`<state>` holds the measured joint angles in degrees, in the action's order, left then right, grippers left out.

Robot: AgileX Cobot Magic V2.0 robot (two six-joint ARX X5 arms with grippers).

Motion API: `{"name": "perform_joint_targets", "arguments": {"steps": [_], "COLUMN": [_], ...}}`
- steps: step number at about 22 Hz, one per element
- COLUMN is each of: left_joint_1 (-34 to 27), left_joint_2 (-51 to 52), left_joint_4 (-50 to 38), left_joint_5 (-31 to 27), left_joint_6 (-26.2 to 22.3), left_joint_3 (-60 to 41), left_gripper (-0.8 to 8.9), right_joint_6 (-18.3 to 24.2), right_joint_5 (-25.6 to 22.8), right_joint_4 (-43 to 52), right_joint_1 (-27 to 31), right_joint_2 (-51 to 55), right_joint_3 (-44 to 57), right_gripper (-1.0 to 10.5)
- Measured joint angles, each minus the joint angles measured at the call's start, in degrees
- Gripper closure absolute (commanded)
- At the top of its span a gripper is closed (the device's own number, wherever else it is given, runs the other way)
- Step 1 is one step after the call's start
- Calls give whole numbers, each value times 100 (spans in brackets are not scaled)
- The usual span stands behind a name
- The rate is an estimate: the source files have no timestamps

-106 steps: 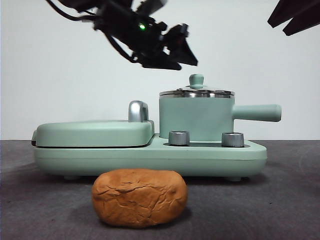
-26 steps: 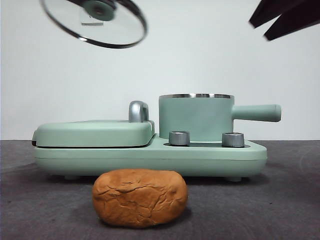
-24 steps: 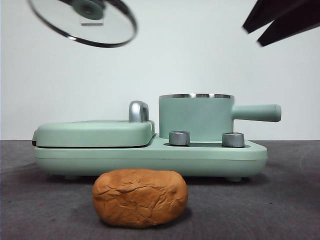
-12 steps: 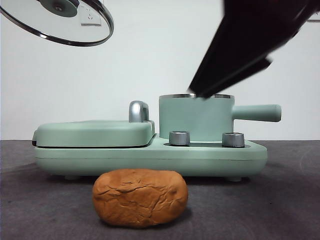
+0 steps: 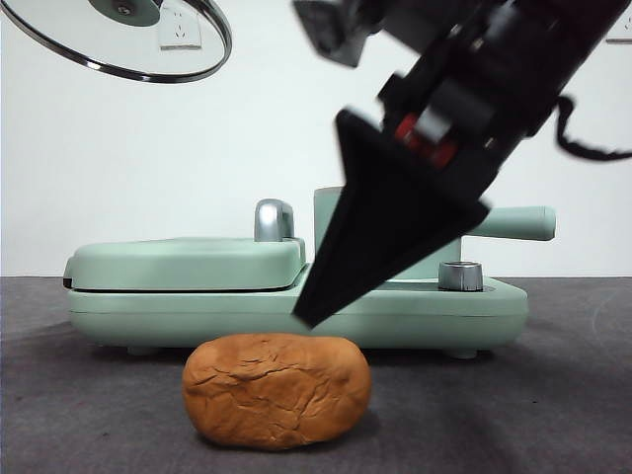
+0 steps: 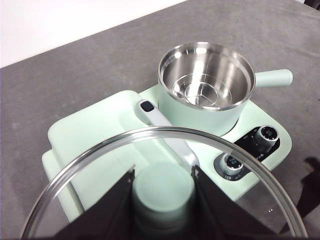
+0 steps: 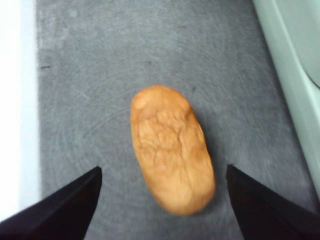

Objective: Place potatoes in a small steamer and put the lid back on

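The potato (image 5: 276,390) lies on the grey table in front of the appliance, a cracked orange-brown lump. My right gripper (image 5: 311,314) hangs just above it, dark and wedge-shaped. In the right wrist view the potato (image 7: 172,147) lies between and beyond the open jaws of the right gripper (image 7: 162,200), untouched. The small steamer (image 6: 206,85) stands open, its steel inside empty; in the front view the arm hides most of the steamer (image 5: 326,212). My left gripper (image 6: 162,172) is shut on the green knob of the glass lid (image 6: 75,185), held high at the left. The lid (image 5: 128,39) tilts there.
The steamer sits on a mint-green appliance base (image 5: 296,311) with a flat lidded griddle section (image 5: 183,262) to its left and two steel dials (image 6: 267,134) in front. Its long handle (image 5: 518,222) sticks out to the right. The appliance edge (image 7: 295,75) lies close to the potato.
The left gripper has lifted the lid off the steamer and carried it up and to the left. The right arm has swung down from the top right corner to just above the potato.
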<state>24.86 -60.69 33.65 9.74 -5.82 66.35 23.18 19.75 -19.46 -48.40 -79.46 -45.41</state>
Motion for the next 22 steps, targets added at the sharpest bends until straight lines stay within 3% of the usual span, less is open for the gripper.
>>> {"name": "perform_joint_targets", "arguments": {"steps": [11,15,22], "left_joint_1": [0,0,0], "left_joint_2": [0,0,0], "left_joint_4": [-35,-35,-35], "left_joint_5": [0,0,-2], "left_joint_6": [7,7,7], "left_joint_3": [0,0,0], "left_gripper": [798,798,798], "right_joint_6": [131,120,-431], "right_joint_5": [-35,-42,-186], "right_joint_4": [592,601,-90], "right_joint_1": [-120,-216,-173], "right_joint_2": [-911,-1003,-264], "right_joint_3": [0,0,-2], "right_gripper": [554,693,693]}}
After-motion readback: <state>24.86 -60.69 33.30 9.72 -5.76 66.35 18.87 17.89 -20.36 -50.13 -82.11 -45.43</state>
